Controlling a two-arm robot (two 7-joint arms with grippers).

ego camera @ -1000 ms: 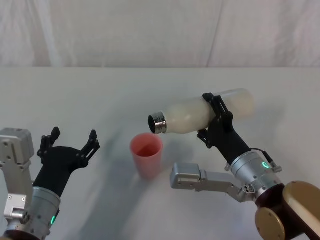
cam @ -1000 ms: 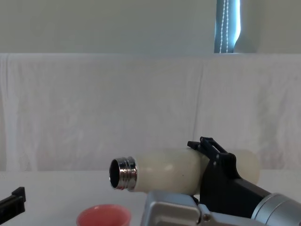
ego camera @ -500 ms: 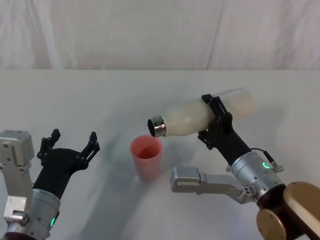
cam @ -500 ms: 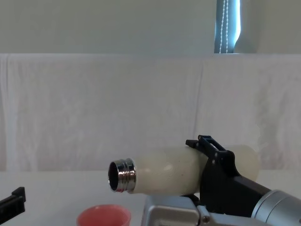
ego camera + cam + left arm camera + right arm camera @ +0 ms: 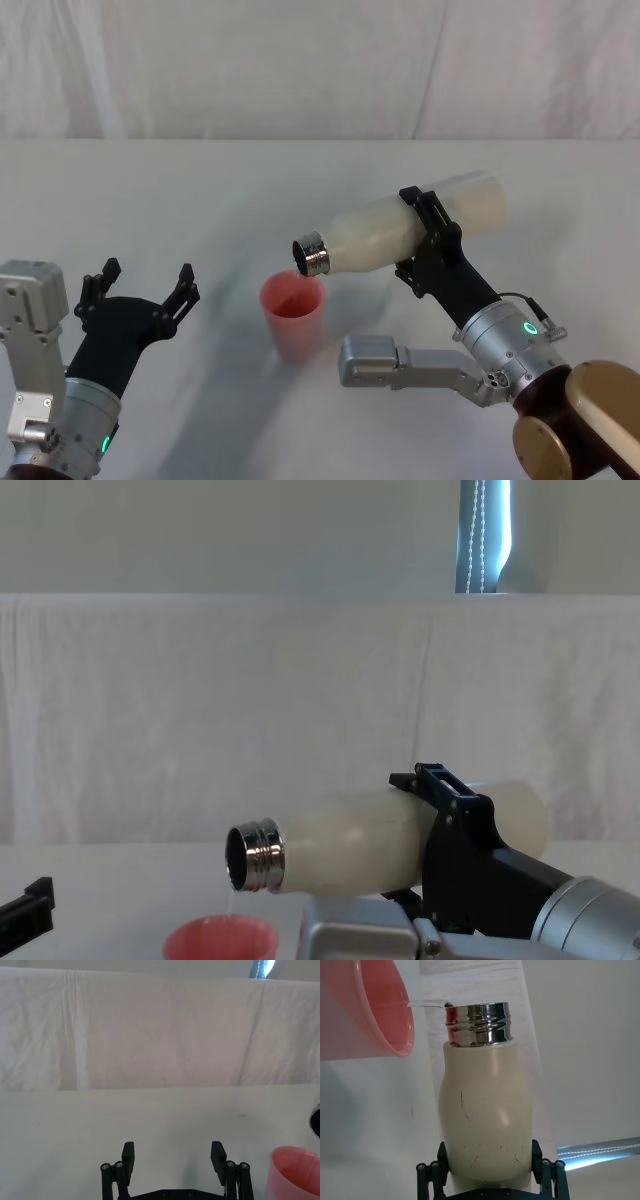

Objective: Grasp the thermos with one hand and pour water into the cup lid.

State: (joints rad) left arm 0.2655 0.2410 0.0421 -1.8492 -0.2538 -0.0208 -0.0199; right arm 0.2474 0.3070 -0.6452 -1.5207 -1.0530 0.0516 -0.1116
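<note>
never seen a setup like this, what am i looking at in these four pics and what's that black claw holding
This is a two-armed robot at a white-covered table. One picture looks down from its head, one looks forward from its chest, and one comes from each wrist. The right gripper, a black claw, is shut on the thermos, a tall cream-white bottle with a chrome neck, tipped over a small salmon-pink cup lid standing on the table. A thin clear stream of water falls into the cup. The left gripper rests open beside the cup, holding nothing.

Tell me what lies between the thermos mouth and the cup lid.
A thin stream of water runs from the thermos mouth down into the cup lid, seen in the chest view; the right gripper holds the thermos tilted.
</note>
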